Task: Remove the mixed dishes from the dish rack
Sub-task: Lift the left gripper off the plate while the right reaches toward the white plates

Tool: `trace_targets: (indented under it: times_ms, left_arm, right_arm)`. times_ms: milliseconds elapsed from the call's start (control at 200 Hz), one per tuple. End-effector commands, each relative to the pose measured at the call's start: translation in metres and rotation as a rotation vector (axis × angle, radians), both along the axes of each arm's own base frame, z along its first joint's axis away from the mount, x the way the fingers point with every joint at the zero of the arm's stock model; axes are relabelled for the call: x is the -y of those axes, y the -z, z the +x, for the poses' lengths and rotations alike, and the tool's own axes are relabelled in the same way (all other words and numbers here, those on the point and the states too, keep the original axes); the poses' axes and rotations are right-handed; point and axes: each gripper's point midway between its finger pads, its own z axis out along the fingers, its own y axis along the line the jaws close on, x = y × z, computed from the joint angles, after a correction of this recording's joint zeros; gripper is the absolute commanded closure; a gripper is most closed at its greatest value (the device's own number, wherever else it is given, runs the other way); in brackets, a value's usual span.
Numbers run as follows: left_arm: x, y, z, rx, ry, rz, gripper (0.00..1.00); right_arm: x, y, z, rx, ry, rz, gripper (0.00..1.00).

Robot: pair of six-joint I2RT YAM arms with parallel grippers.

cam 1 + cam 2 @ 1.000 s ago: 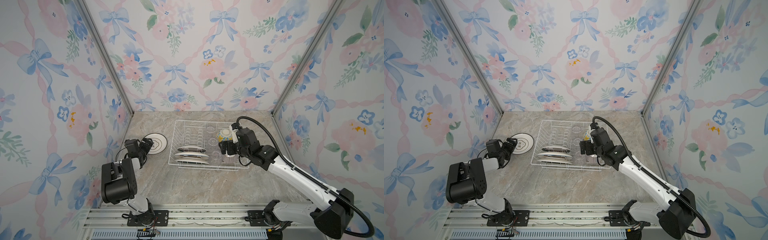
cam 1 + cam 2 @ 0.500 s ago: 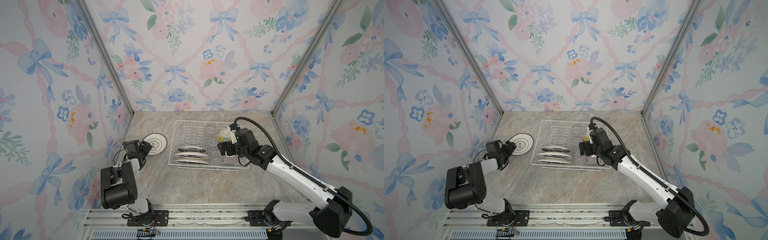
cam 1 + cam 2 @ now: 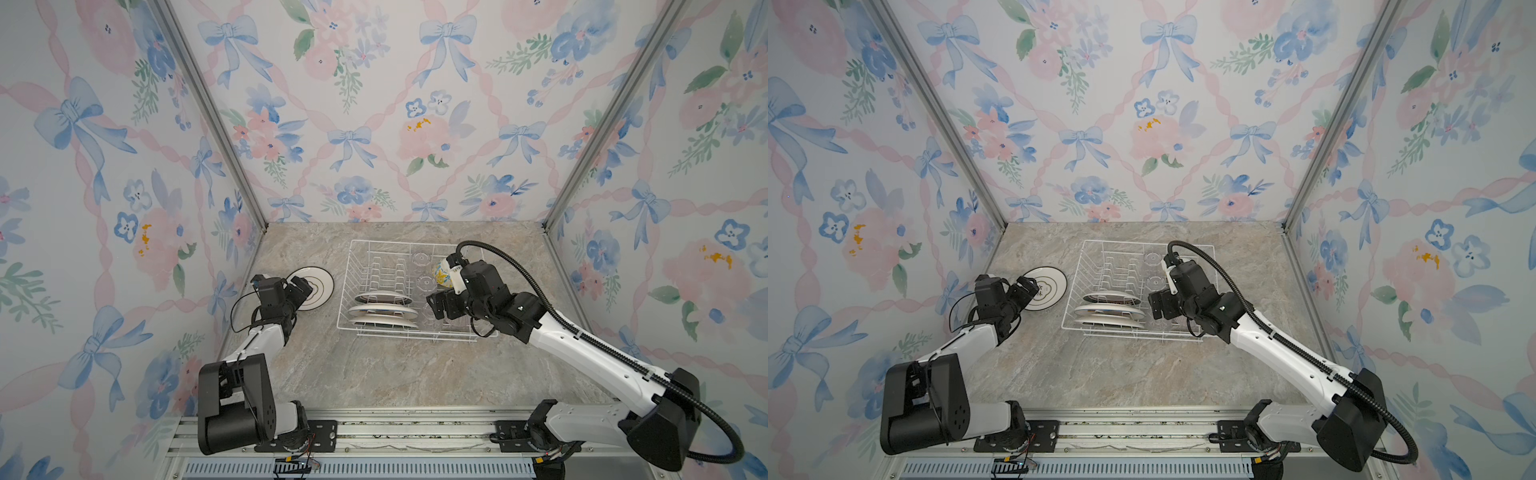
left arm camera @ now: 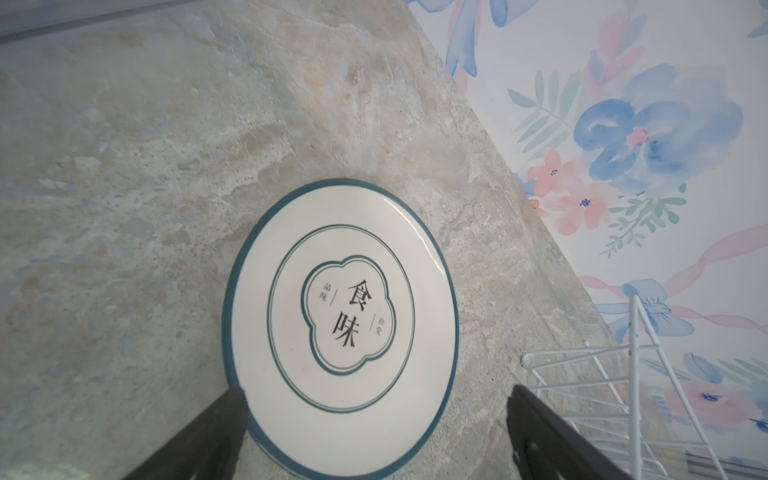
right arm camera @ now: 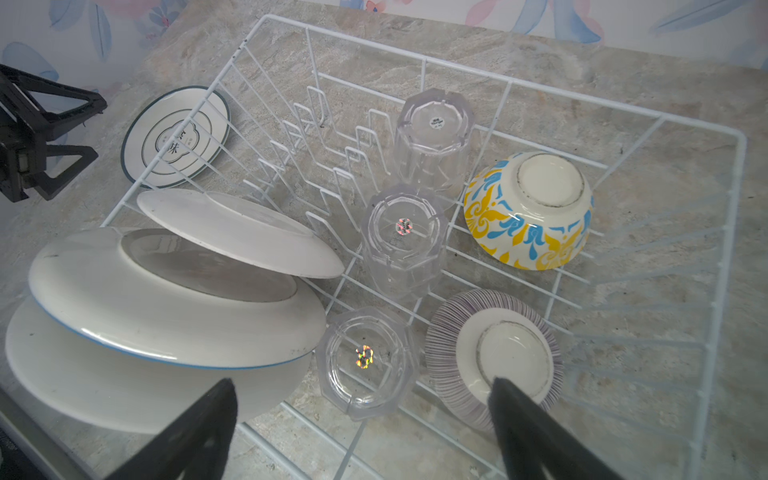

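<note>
The dish rack (image 3: 351, 286) (image 3: 1077, 282) (image 5: 582, 104), a white wire basket, holds three plates leaning in its prongs (image 3: 384, 310) (image 5: 166, 291). Beside them stand three upturned clear glass cups (image 5: 432, 137) (image 5: 403, 241) (image 5: 365, 361), a yellow-blue bowl (image 5: 528, 212) (image 3: 440, 274) and a purplish striped bowl (image 5: 494, 357). My right gripper (image 3: 438, 305) (image 3: 1158, 303) (image 5: 361, 382) hangs open above the nearest cup, holding nothing. A dark-rimmed white plate (image 3: 320, 286) (image 3: 1052, 284) (image 4: 340, 316) (image 5: 174, 137) lies flat on the table left of the rack. My left gripper (image 3: 302, 291) (image 3: 1027, 289) (image 4: 374, 392) is open at its near edge.
The floral left wall stands to the left of the loose plate. The rack's left corner (image 4: 582, 365) is just beside my left gripper. Marble tabletop (image 3: 374, 374) stretches in front of the rack down to the metal rail at the front edge.
My right gripper has shifted a little left and toward the rack's near end. The left arm's elbow has dropped while its gripper stays by the plate. Both stay open.
</note>
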Motion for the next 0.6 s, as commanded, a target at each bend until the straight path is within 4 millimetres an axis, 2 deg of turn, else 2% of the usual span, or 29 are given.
trace_targets:
  times_ms: [0,395,595]
  left_arm:
    - [0.010,-0.006,-0.011,0.000,0.030,0.042,0.02]
    - [0.046,-0.072,-0.038,0.150,0.147,0.086,0.02]
    - [0.057,-0.096,-0.048,0.217,0.180,0.088,0.02]
  right_arm:
    - [-0.010,-0.009,-0.008,0.013,-0.053,-0.011,0.03]
    - [-0.041,0.002,-0.040,0.012,-0.219,-0.093,0.03]
    - [-0.063,0.001,-0.059,0.020,-0.326,-0.112,0.03]
